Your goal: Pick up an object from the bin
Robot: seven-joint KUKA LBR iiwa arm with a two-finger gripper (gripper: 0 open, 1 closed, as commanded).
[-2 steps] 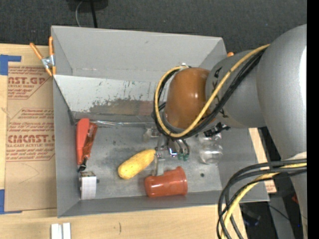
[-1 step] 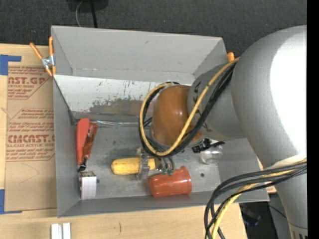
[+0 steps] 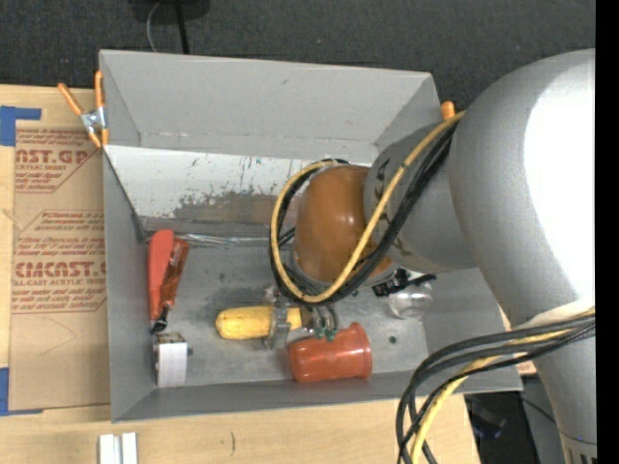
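An orange-red elongated tool [image 3: 162, 274] lies along the left wall of the bin [image 3: 242, 114], with a small white block [image 3: 171, 361] below it. A yellow oblong object [image 3: 242, 324] lies mid-floor. The gripper [image 3: 287, 319] sits at its right end; released or clenched cannot be told. A red cylinder [image 3: 331, 354] lies just beside it.

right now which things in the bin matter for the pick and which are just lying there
In play: claw; yellow oblong thing, mid-floor at the claw; red cylinder just beside it.
Lying about: orange-red tool by the left wall; small white thing in the lower-left corner; shiny clear thing on the right.
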